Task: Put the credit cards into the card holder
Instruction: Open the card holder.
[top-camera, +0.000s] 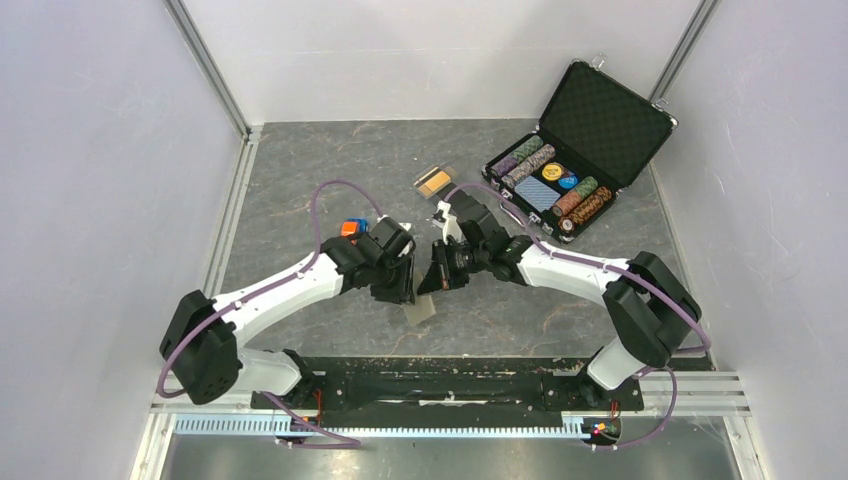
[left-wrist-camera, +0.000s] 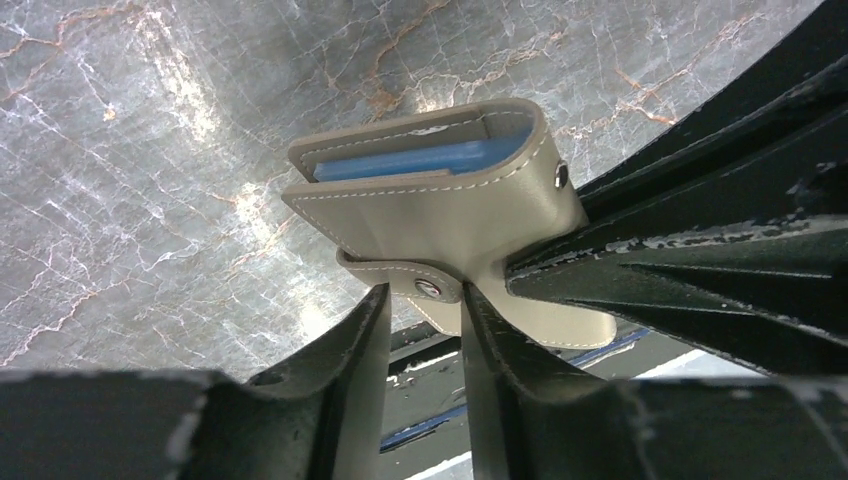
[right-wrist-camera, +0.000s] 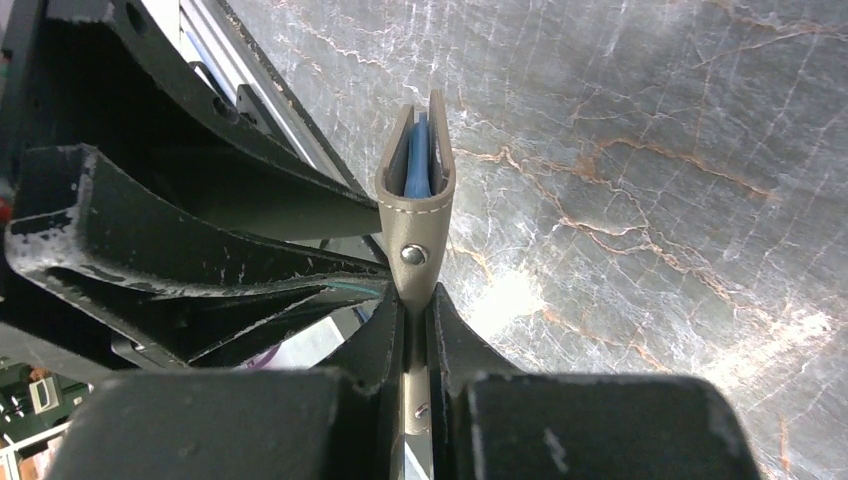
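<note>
The grey-taupe card holder (top-camera: 422, 308) hangs above the table between my two grippers. In the left wrist view the card holder (left-wrist-camera: 440, 210) is folded over, with blue showing inside. My right gripper (right-wrist-camera: 418, 300) is shut on the holder's folded spine, just under a round snap; it also shows in the top view (top-camera: 437, 275). My left gripper (left-wrist-camera: 425, 300) is a little open, with the holder's snap strap between its fingertips; it also shows in the top view (top-camera: 403, 280). An orange-tan credit card (top-camera: 435, 182) lies in a clear tray at the back. The black cards are out of view.
An open black poker-chip case (top-camera: 590, 140) with chips and a blue deck stands at the back right. The clear tray (top-camera: 421, 180) sits behind the grippers. A small orange and blue object (top-camera: 352, 227) lies behind my left arm. White walls enclose the table.
</note>
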